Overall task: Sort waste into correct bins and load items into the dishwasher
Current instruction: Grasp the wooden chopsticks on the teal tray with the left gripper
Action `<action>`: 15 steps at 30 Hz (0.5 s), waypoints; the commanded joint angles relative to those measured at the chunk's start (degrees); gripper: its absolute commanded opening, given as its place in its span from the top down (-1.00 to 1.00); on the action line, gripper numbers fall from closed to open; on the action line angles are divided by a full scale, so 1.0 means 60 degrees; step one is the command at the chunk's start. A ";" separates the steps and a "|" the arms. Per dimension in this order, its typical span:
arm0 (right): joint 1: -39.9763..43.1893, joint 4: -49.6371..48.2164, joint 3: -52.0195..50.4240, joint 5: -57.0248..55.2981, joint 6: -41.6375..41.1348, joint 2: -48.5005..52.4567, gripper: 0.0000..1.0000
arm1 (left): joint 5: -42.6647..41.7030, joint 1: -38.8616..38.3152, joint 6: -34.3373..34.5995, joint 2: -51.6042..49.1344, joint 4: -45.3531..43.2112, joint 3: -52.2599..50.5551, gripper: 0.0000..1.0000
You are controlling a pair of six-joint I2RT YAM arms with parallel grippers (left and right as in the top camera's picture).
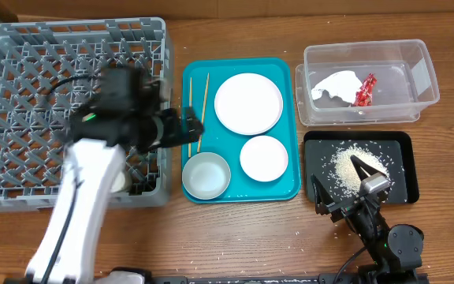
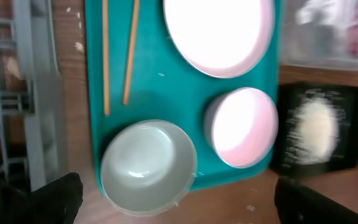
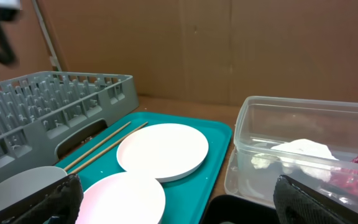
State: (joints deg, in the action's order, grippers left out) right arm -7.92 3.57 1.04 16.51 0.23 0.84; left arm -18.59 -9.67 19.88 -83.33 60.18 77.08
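The large square grey plastic dish rack (image 1: 30,79) fills the left of the overhead frame. The flat teal serving tray (image 1: 228,143) lies just to its right, at centre frame.

At upper right, the clear plastic rectangular tub (image 1: 418,65) holds the crumpled white paper napkin (image 1: 333,85) and the crumpled red-and-silver wrapper (image 1: 364,89). Below it, the shallow black rectangular tray (image 1: 398,150) carries the heap of loose white rice grains (image 1: 351,164). I judge the waste sorted and the loading yours to start.

All four items are on the teal tray:
- The large round white plate (image 1: 248,103) is at its upper right.
- The smaller white bowl (image 1: 264,158) is at its lower right.
- The grey bowl (image 1: 206,174) is at its lower left.
- The two thin wooden chopsticks (image 1: 189,91) lie along its left edge.

Your left gripper (image 1: 193,132) hovers spread wide and empty over that left edge, between the rack and the items, so it is the nearer arm by far. Your right gripper (image 1: 342,186) is also spread and empty, but sits well apart over the black tray at lower right.

The move turns on the chopsticks' long axis, which runs up and down the frame, parallel to the rack's right wall. In the left wrist view the fingers stand at lower left and lower right, so their closing line crosses the sticks squarely. The sticks lie toward the top of that view and the grey bowl lies directly between the fingers. For the bowl, descend. For the sticks, shift up-frame first.
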 commanded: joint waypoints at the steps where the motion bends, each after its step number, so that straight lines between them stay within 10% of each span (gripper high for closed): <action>1: 0.0018 -0.0047 -0.0095 -0.0069 -0.0047 -0.0091 -0.99 | 0.2769 -0.0838 0.0659 -0.1290 -0.0583 0.0328 -1.00; 7: 0.0018 -0.0047 -0.0095 -0.0069 -0.0047 -0.0091 -0.99 | 0.3942 -0.1523 0.0663 -0.3275 -0.2098 0.0437 -0.68; 9: 0.0018 -0.0047 -0.0095 -0.0069 -0.0044 -0.0091 -0.99 | 0.3923 -0.1526 0.0761 -0.3894 -0.2739 0.0437 -0.17; 12: 0.0018 -0.0047 -0.0095 -0.0069 -0.0044 -0.0091 -0.99 | 0.3909 -0.1523 0.0725 -0.4411 -0.3468 0.0437 0.10; 15: 0.0018 -0.0047 -0.0095 -0.0069 -0.0047 -0.0091 -0.99 | 0.3920 -0.1530 0.0259 -0.4860 -0.3960 0.0437 0.02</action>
State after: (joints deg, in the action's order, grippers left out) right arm -7.90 3.62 1.04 16.49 0.21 0.84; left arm 2.94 -18.76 23.62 -109.67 38.26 78.30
